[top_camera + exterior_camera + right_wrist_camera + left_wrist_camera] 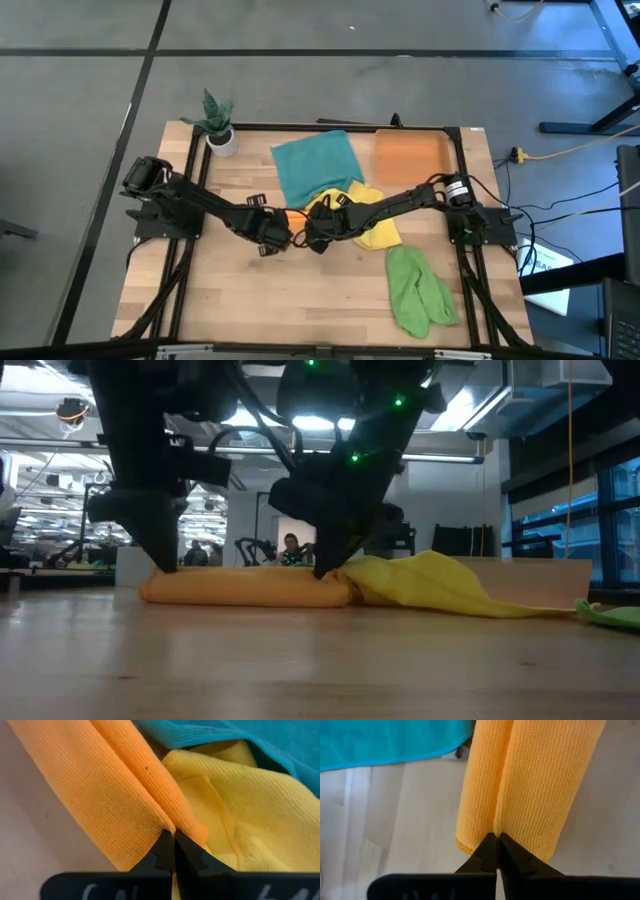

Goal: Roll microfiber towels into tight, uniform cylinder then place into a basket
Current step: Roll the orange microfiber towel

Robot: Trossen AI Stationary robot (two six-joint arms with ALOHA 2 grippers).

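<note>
The orange towel [530, 780] is soft and light, so we judge both ends need holding, where the left tool [496, 851] and right tool [171, 847] pinch it shut.

Inspector: Cloths on the wooden table [250, 300]?

Clerk: Four. One flat teal microfibre towel [315, 165], one rumpled yellow microfibre towel [440, 585], one crumpled light green microfibre towel [418, 290], one rolled orange microfibre towel [245, 588], though from overhead the arms hide most of that roll.

Inspector: Containers?

Clerk: One shallow translucent orange plastic basket [412, 158]. One white pot holding a green plant [221, 140].

Inspector: Machinery?

Clerk: Two dark arms, each with one gripper: left gripper [496, 851], right gripper [170, 846].
</note>
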